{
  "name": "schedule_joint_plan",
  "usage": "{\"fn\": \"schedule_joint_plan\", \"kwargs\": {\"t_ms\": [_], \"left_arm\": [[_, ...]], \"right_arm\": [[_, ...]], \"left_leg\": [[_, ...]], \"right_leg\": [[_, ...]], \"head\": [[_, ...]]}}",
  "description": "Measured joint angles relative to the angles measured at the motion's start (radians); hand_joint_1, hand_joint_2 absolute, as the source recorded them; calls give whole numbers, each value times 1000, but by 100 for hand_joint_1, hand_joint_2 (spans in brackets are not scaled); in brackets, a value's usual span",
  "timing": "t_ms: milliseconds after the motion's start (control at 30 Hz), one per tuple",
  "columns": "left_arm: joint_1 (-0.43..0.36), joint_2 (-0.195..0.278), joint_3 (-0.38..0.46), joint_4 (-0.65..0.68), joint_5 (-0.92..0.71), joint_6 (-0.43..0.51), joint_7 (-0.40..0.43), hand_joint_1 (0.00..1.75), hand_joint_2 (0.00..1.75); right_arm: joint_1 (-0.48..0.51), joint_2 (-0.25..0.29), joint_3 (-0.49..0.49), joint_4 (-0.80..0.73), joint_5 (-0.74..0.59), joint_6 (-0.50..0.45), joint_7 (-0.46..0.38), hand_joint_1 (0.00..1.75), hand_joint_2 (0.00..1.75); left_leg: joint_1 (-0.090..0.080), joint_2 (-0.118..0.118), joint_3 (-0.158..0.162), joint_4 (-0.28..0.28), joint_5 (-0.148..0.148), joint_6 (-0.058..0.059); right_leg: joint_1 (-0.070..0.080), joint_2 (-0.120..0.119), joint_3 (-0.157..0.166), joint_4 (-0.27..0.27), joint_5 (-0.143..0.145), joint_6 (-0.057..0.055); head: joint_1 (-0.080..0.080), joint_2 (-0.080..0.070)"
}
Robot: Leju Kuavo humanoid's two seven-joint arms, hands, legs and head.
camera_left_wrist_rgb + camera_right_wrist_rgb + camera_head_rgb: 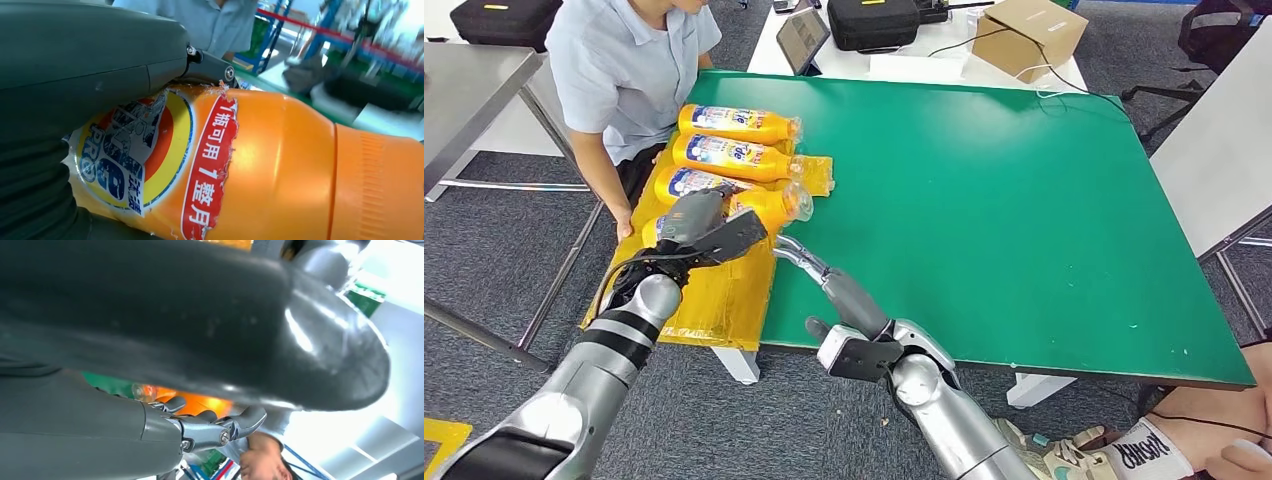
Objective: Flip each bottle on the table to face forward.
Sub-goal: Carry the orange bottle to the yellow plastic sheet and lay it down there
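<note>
Several orange bottles lie on their sides on a yellow mat [724,290] at the left end of the green table [984,200]. The two far bottles [739,123] [734,157] show their blue-and-yellow labels. A third bottle [686,183] lies partly behind my left hand [696,222], which grips the nearest bottle [769,205] around its body. In the left wrist view this held bottle [280,165] shows its torn label under my left hand [75,65]. My right hand [829,285] reaches toward that bottle's cap end with fingers [215,427] extended and nothing in them.
A person in a light blue shirt [629,70] stands at the table's far left corner, one hand [624,228] by the mat. A tablet [802,38], black cases and a cardboard box [1029,35] lie beyond the table. Another person's foot [1144,450] is at lower right.
</note>
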Motion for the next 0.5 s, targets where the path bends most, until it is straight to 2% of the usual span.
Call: {"fn": "schedule_joint_plan", "kwargs": {"t_ms": [100, 133, 200, 233, 267, 433, 500], "left_arm": [[-58, 6, -41, 126, -80, -26, 11, 153, 175], [-71, 6, -52, 163, -96, -33, 10, 132, 175], [-84, 6, -73, 222, -121, -43, 2, 74, 175], [-85, 4, -84, 245, -133, -49, -5, 51, 175], [-86, 1, -96, 265, -145, -57, -13, 42, 175], [-86, -25, -164, 333, -194, -105, -31, 44, 175], [-86, -33, -182, 349, -199, -111, -30, 25, 175]], "right_arm": [[23, 0, -19, -32, -34, 11, -9, 0, 0], [32, -1, -29, -45, -51, 17, -9, 0, 0], [50, -1, -49, -70, -76, 30, -6, 0, 0], [59, -2, -57, -80, -81, 35, -3, 0, 0], [66, -3, -63, -86, -82, 38, 0, 0, 0], [73, -9, -79, -92, -71, 45, -3, 0, 0], [73, -9, -82, -92, -70, 46, -5, 0, 0]], "left_leg": [[0, 1, 0, 0, 0, 0], [0, 1, 0, 0, 0, 0], [0, 1, 0, 0, 0, 0], [0, 1, 0, 0, 0, 0], [0, 1, -1, 0, 0, 0], [0, 1, -2, 0, 0, 0], [0, 1, -2, 0, 0, 0]], "right_leg": [[0, 0, 0, 0, 0, 0], [0, 0, 0, 0, 0, 0], [0, 0, 0, 0, 0, 0], [0, 0, 0, 0, 0, 0], [0, 0, -1, 0, 0, 0], [0, 0, -1, 0, 0, 0], [0, 0, -1, 0, 0, 0]], "head": [[0, 0], [0, 0], [0, 0], [0, 0], [0, 0], [0, 0], [0, 0]]}}
